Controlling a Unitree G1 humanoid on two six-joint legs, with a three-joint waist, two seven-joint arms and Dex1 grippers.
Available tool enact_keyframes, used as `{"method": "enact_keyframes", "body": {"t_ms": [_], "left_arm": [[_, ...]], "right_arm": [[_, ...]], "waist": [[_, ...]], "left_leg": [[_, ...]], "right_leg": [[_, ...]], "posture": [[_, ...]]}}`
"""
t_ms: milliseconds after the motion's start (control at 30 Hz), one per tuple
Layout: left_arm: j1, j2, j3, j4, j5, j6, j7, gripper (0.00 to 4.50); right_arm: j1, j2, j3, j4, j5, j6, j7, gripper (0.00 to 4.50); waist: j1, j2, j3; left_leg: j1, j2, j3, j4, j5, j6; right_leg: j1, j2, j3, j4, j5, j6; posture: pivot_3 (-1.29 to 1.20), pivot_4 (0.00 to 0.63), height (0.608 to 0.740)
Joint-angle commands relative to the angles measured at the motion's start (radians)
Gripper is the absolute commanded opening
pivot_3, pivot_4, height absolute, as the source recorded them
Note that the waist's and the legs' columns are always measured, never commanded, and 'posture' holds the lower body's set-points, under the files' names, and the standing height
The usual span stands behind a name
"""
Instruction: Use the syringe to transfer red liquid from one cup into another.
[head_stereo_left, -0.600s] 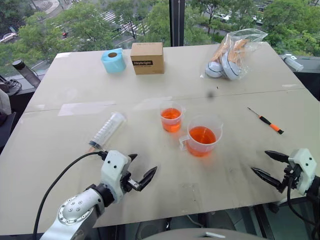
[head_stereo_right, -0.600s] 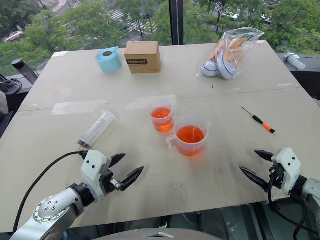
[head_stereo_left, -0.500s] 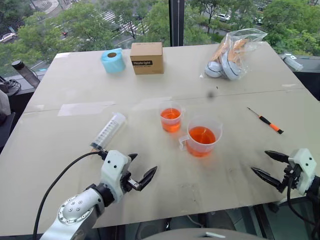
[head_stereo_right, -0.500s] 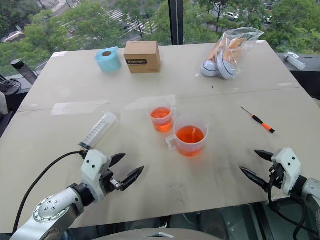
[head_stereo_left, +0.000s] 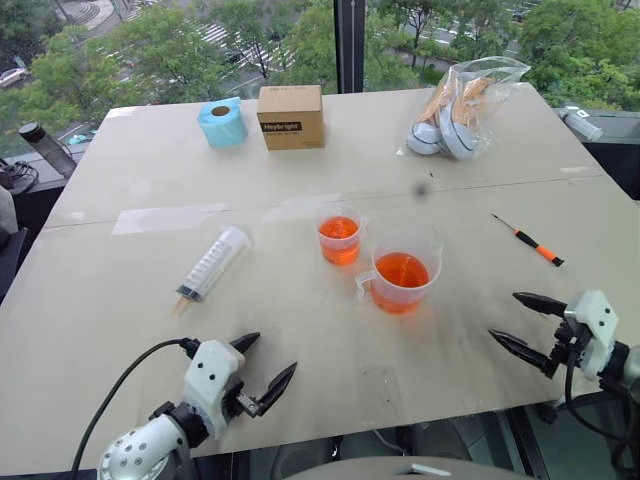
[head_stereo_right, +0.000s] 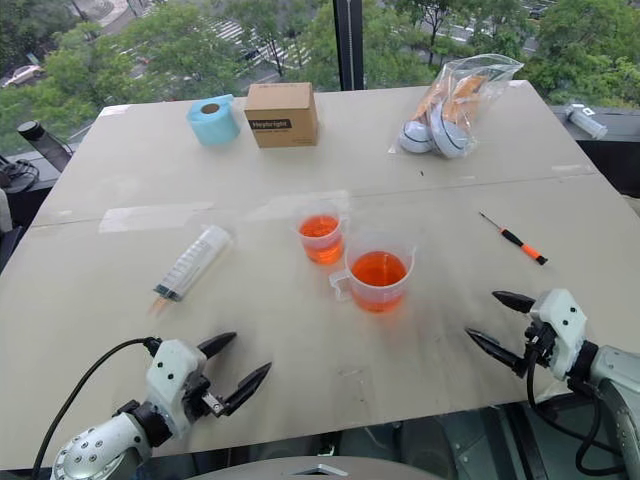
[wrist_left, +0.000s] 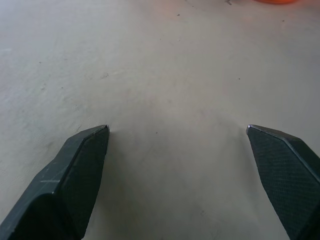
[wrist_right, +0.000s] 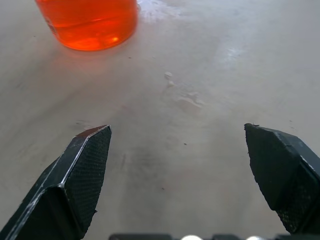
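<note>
Two clear plastic cups of red liquid stand near the middle of the desk: a smaller cup further back and a larger handled measuring cup just in front of it and to the right, close together but apart. Both hold liquid; the larger one is about half full.

Left of the cups, well apart from them, the syringe lies flat on the desk, its barrel running diagonally with the orange-tinted tip pointing toward the near left edge. Nothing touches it.

At the near edge, the left gripper hovers low over bare desk with its two black fingers spread wide and nothing between them; the syringe lies beyond it. The right gripper sits at the near right corner, fingers also wide apart and empty, pointing in toward the larger cup, whose orange-red base shows ahead of the fingers in the right wrist view.

Along the far side sit a light blue roll of tape, a brown cardboard box beside it, and a clear plastic bag with round white items inside. A thin orange-handled screwdriver lies to the right of the cups.
</note>
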Motion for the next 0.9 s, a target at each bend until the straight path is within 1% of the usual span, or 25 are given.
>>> {"method": "enact_keyframes", "body": {"t_ms": [33, 167, 267, 400, 533, 633, 700, 767, 800, 867, 900], "left_arm": [[0.019, -0.001, 0.004, 0.037, 0.016, -0.041, -0.004, 4.50], [0.008, -0.005, 0.015, 0.031, 0.015, -0.054, 0.009, 4.50], [-0.021, -0.003, 0.035, -0.018, -0.016, -0.019, 0.024, 4.50], [-0.108, 0.018, 0.091, -0.096, -0.092, 0.129, 0.077, 4.50], [-0.210, 0.068, 0.165, -0.182, -0.218, 0.336, 0.128, 4.50], [-0.327, 0.155, 0.249, -0.201, -0.320, 0.546, 0.181, 4.50], [-0.434, 0.216, 0.306, -0.177, -0.403, 0.673, 0.211, 4.50], [-0.538, 0.286, 0.335, -0.141, -0.468, 0.800, 0.224, 4.50], [-0.582, 0.335, 0.330, -0.119, -0.488, 0.874, 0.220, 4.50], [-0.700, 0.457, 0.281, -0.055, -0.525, 1.042, 0.201, 4.50], [-0.764, 0.496, 0.255, -0.020, -0.539, 1.109, 0.203, 4.50]], "right_arm": [[-0.016, -0.006, -0.004, -0.024, 0.025, -0.002, 0.015, 4.45], [-0.030, -0.011, 0.004, -0.022, 0.040, 0.007, 0.038, 4.45], [-0.035, -0.045, -0.011, -0.054, 0.096, 0.062, 0.082, 4.45], [-0.073, -0.125, -0.063, -0.100, 0.191, 0.149, 0.129, 4.45], [-0.167, -0.223, -0.132, -0.148, 0.330, 0.286, 0.147, 4.45], [-0.284, -0.293, -0.134, -0.203, 0.425, 0.377, 0.140, 4.45], [-0.384, -0.314, -0.110, -0.243, 0.491, 0.444, 0.095, 4.45], [-0.483, -0.318, -0.070, -0.275, 0.539, 0.506, 0.043, 4.45], [-0.533, -0.319, -0.044, -0.288, 0.549, 0.528, 0.023, 4.45], [-0.642, -0.308, 0.016, -0.302, 0.558, 0.556, -0.009, 4.45], [-0.687, -0.307, 0.040, -0.306, 0.567, 0.577, -0.020, 4.45]], "waist": [[0.000, 0.000, 0.000], [0.001, 0.000, 0.000], [0.001, 0.000, 0.000], [0.002, 0.000, 0.001], [0.002, 0.000, 0.001], [0.000, 0.000, 0.002], [0.001, -0.001, 0.003], [0.001, -0.002, 0.004], [0.001, -0.002, 0.004], [0.000, -0.005, 0.008], [0.001, -0.007, 0.011]], "left_leg": [[0.000, 0.000, 0.000, 0.000, 0.000, 0.000], [0.000, 0.000, 0.000, 0.000, 0.000, 0.000], [0.000, 0.000, 0.000, 0.000, 0.000, 0.000], [0.000, 0.000, -0.001, 0.000, 0.000, 0.000], [-0.001, 0.000, -0.001, 0.001, 0.000, 0.000], [-0.001, 0.000, -0.002, 0.001, 0.000, 0.000], [-0.001, 0.000, -0.003, 0.001, 0.000, 0.000], [-0.001, 0.000, -0.004, 0.001, 0.000, 0.000], [-0.001, 0.000, -0.004, 0.001, 0.000, 0.000], [-0.002, 0.000, -0.003, 0.001, 0.001, -0.001], [-0.004, 0.000, -0.003, 0.002, 0.002, -0.003]], "right_leg": [[0.000, 0.000, 0.000, 0.000, 0.000, 0.000], [0.000, 0.000, 0.000, 0.000, 0.001, 0.001], [0.000, 0.000, 0.000, 0.000, 0.001, 0.002], [0.000, -0.001, -0.001, 0.001, 0.002, 0.003], [0.000, -0.001, -0.001, 0.001, 0.002, 0.004], [0.000, 0.000, -0.002, 0.002, 0.002, 0.004], [0.000, 0.001, -0.003, 0.002, 0.002, 0.004], [0.000, 0.002, -0.003, 0.003, 0.002, 0.004], [0.000, 0.002, -0.004, 0.003, 0.002, 0.004], [0.000, 0.002, -0.003, 0.001, 0.002, 0.004], [-0.002, 0.003, -0.003, 0.002, 0.002, 0.004]], "posture": [[0.00, 0.150, 0.740], [0.00, 0.150, 0.740], [0.00, 0.150, 0.740], [0.00, 0.150, 0.740], [0.00, 0.150, 0.740], [0.00, 0.150, 0.740], [0.00, 0.150, 0.740], [0.00, 0.150, 0.740], [0.00, 0.150, 0.740], [0.00, 0.150, 0.740], [0.00, 0.150, 0.740]]}}
